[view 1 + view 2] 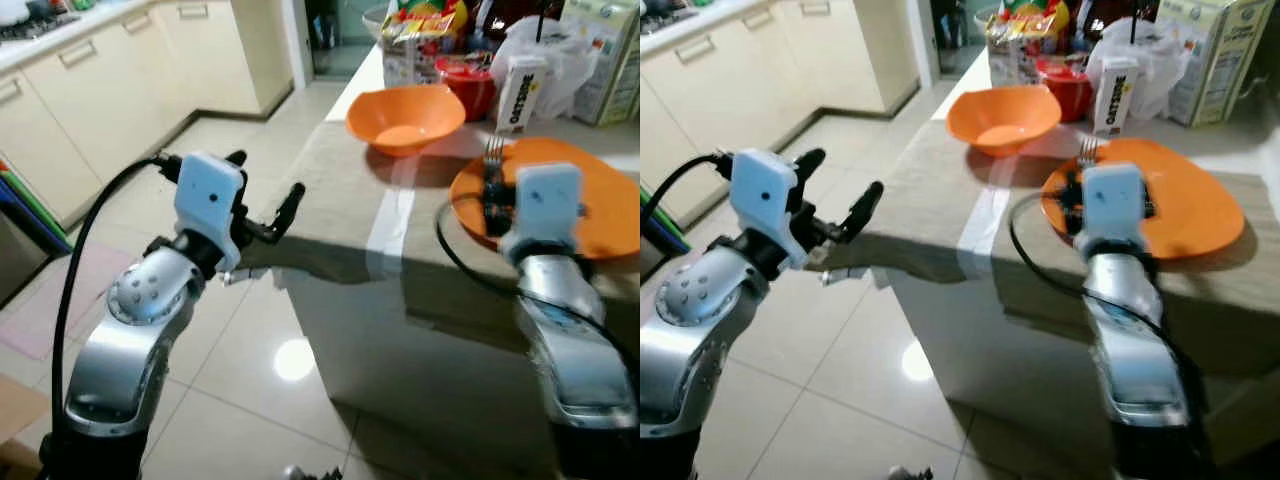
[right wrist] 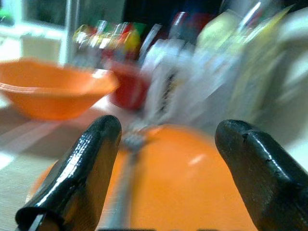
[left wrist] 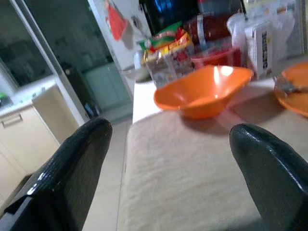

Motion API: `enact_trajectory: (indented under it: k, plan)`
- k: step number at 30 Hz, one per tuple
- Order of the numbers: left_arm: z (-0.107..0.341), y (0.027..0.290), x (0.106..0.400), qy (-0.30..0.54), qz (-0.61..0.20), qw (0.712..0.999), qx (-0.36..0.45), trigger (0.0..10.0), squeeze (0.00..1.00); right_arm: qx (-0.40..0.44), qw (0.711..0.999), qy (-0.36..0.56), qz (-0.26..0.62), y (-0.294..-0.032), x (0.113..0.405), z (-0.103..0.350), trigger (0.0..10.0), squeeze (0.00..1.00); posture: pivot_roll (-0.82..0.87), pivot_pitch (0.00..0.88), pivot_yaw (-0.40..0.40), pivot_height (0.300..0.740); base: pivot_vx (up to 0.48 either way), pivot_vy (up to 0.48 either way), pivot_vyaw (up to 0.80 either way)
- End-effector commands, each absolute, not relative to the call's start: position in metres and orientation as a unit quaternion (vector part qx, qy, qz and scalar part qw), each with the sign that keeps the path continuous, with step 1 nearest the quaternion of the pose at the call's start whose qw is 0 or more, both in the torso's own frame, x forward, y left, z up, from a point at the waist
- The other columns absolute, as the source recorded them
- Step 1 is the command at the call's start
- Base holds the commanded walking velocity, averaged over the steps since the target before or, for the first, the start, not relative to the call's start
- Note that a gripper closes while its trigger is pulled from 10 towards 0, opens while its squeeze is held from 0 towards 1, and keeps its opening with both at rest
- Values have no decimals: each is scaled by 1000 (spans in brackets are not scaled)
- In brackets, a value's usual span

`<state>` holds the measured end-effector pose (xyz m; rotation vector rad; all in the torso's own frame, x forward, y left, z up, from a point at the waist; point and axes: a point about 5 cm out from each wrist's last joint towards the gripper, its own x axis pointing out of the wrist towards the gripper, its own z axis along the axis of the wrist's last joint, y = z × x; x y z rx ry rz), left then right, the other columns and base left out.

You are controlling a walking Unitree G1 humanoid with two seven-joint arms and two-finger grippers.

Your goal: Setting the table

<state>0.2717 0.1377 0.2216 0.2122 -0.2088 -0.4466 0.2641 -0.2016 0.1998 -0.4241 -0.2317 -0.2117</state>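
Note:
An orange plate (image 1: 605,215) lies on the table's near right part, with a metal fork (image 1: 493,150) resting on its left rim. My right gripper (image 2: 168,130) hovers open just over the plate's near-left side. In the right wrist view the blurred fork (image 2: 126,163) lies between its spread fingers, which are apart from it. An orange bowl (image 1: 405,117) stands farther back on the table. My left gripper (image 1: 265,185) is open and empty, held in the air off the table's left edge well above tabletop height. In its wrist view it points toward the bowl (image 3: 202,91).
Behind the bowl stand a red bowl (image 1: 468,82), a small white carton (image 1: 520,92), snack bags (image 1: 420,35), a white plastic bag and a large box (image 1: 605,55). The table (image 1: 350,190) has a beige cover. Cream kitchen cabinets (image 1: 110,80) line the left wall; tiled floor lies between.

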Motion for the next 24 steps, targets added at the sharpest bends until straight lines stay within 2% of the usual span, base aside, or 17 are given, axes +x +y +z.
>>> enact_trajectory:
  k: [1,4,8,11,15,17,18,19,21,24]
  plan:
    - [222,139,274,-113,-209,965,112,10000,0,-243,952,-165,-83,-195,247,207,10000,0,-162,0,127,735,0,0,0]
    - [222,138,275,-115,-207,965,110,10000,0,-255,953,-153,-59,-193,232,195,10000,0,-164,1,122,735,0,0,0]
    - [222,138,275,-123,-200,966,107,10000,0,-247,966,-78,-9,-191,205,156,10000,0,-156,0,107,735,0,0,0]
    - [214,140,275,-119,-194,967,113,10000,0,-243,970,-22,-7,-200,198,119,10000,0,-149,0,109,735,0,0,0]
    - [206,143,275,-107,-191,969,116,10000,0,-209,977,-14,-26,-196,204,113,10000,0,-144,0,109,735,0,0,0]
    - [195,152,277,-77,-168,979,84,10000,0,-195,980,-23,-30,-191,212,118,10000,0,-144,0,117,735,0,0,0]
    - [179,164,274,-39,-138,988,52,10000,0,-186,981,-31,-34,-188,217,122,10000,0,-144,0,120,735,0,0,0]
    - [179,164,274,-39,-138,988,52,10000,0,-186,981,-31,-34,-188,217,122,10000,0,-144,0,120,735,0,0,0]
    - [154,187,267,21,-71,997,-17,10000,0,-182,982,-45,-26,-183,221,125,10000,0,-149,0,128,735,0,0,0]
    - [124,211,251,79,12,992,-96,10000,0,-175,982,-61,-23,-182,225,129,10000,0,-153,0,135,735,0,0,0]
